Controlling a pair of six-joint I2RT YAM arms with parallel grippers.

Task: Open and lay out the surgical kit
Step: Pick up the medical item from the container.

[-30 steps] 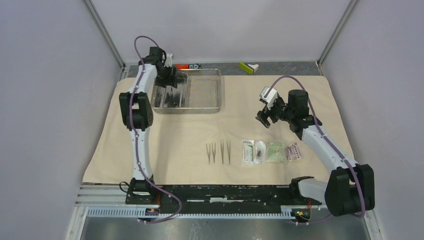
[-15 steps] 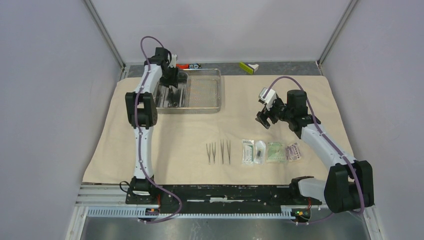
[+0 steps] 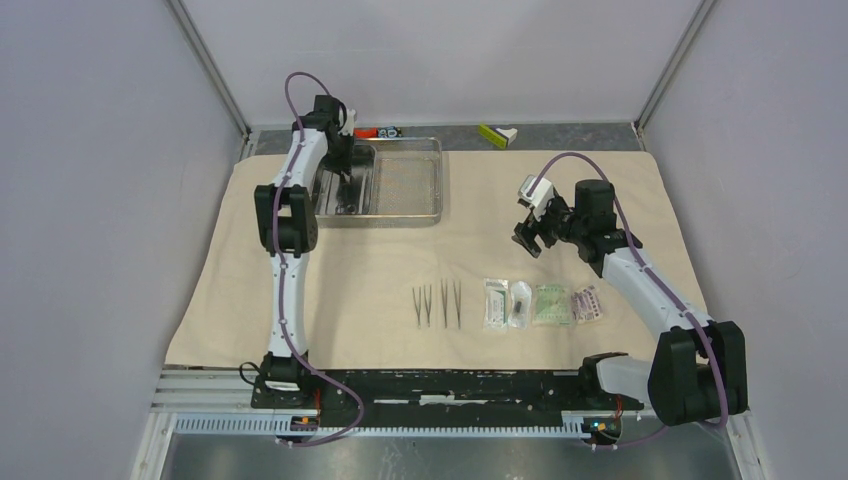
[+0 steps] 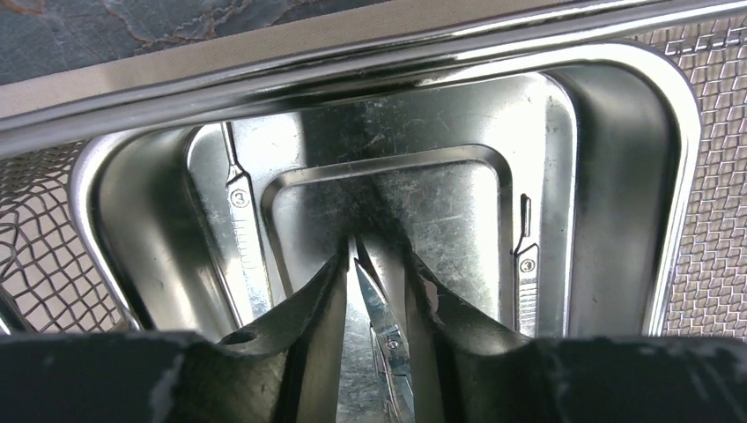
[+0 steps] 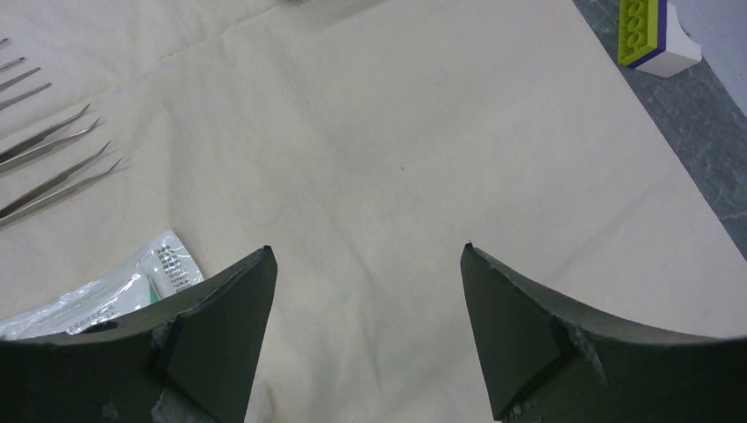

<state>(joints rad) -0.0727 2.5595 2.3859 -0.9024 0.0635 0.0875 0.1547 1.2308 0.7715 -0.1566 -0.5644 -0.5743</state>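
No words or brand names can be read anywhere. The right wrist view shows a sealed packet (image 5: 132, 286) with a block of tiny dark print at its white-and-green end (too small and blurred to make out). From above, the row of packets (image 3: 541, 303) bears coloured label patches, also illegible. A flat metal handle (image 4: 249, 251) in the inner tray (image 4: 608, 176) carries faint ticks and a legible numeral 3.

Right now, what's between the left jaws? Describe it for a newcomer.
At the far left of the beige cloth wrap stands the steel tray. In its smaller inner tray, between the left jaws, lie the scissors: two blades crossing at a pivot screw, unlike the straight tweezers on the cloth.
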